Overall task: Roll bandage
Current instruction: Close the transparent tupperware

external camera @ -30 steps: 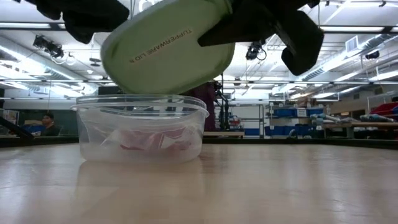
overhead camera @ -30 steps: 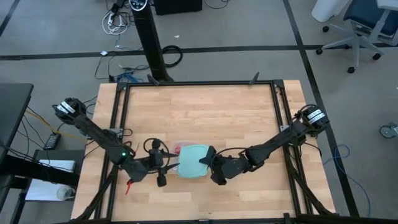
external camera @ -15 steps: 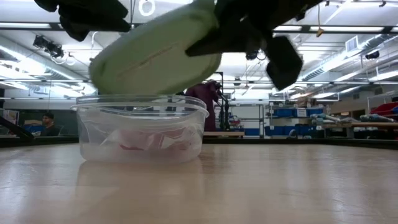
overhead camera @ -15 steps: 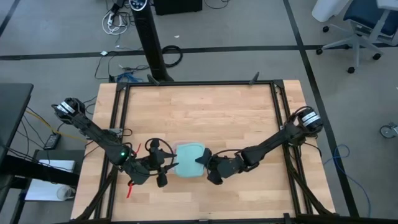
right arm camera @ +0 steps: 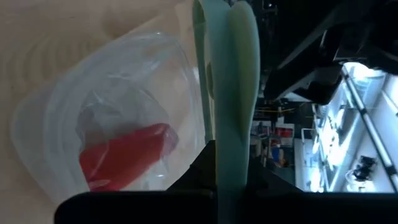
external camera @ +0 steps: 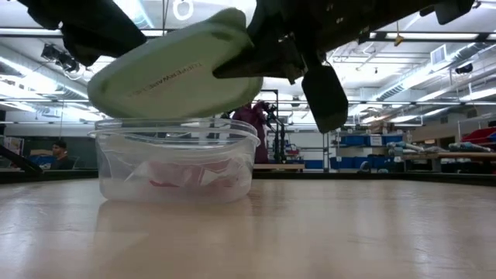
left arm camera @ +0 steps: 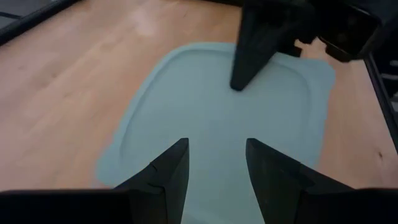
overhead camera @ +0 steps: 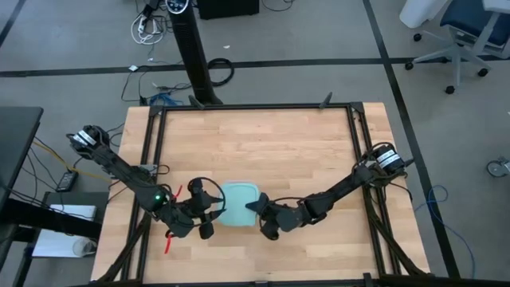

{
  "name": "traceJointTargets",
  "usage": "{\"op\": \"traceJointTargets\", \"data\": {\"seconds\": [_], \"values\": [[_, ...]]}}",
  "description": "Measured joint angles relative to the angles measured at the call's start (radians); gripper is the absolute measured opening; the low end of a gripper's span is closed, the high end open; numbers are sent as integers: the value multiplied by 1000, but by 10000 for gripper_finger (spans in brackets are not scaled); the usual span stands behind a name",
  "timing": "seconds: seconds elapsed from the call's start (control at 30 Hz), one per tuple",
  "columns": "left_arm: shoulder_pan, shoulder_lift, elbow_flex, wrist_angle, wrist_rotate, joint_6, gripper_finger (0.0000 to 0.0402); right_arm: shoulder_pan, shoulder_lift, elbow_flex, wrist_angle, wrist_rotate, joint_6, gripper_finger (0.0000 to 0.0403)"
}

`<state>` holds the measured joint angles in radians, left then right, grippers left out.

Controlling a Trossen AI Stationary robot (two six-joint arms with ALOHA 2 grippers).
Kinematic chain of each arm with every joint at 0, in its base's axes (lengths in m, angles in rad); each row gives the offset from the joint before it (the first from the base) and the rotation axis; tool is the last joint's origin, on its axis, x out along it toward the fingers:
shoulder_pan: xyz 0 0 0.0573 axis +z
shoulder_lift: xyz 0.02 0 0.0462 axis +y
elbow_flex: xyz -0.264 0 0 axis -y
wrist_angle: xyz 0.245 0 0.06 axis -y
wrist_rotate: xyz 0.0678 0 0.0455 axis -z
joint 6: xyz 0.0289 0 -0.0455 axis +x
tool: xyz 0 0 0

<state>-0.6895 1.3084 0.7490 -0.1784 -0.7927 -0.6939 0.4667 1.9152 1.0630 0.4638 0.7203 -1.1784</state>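
The right gripper point(overhead camera: 256, 209), pinching the lid point(overhead camera: 239, 204), has swung it left over the container point(external camera: 177, 159) — bandage point(right arm camera: 124, 154) nearly covered; left gripper point(left arm camera: 214, 168) spread.

Bright, even overhead lighting; backlit low view

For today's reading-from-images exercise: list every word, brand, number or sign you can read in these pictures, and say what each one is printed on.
Printed lettering on the underside of the pale green lid, low view: "TUPPERWARE LID".
Clear container, bandage, table: no text visible.
Signs in the room behind: too small to read.
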Motion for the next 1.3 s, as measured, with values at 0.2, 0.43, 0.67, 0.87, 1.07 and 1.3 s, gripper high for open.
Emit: {"op": "traceJointTargets", "data": {"seconds": [0.2,0.43,0.67,0.87,1.07,1.3], "values": [[0,35,0,1,29,-24,162,-9,0,0,-34,-29,50,7],[0,82,0,27,40,-21,162,-20,-1,0,-24,-18,33,7],[0,82,0,29,39,-20,162,-40,-1,0,-19,-59,23,7],[0,82,0,27,39,-19,162,-55,-1,0,-18,-90,23,7],[0,82,0,22,45,-18,162,-68,-3,0,-30,-120,34,7],[0,82,0,18,72,-20,162,-71,-3,0,-137,-162,102,7]]}}
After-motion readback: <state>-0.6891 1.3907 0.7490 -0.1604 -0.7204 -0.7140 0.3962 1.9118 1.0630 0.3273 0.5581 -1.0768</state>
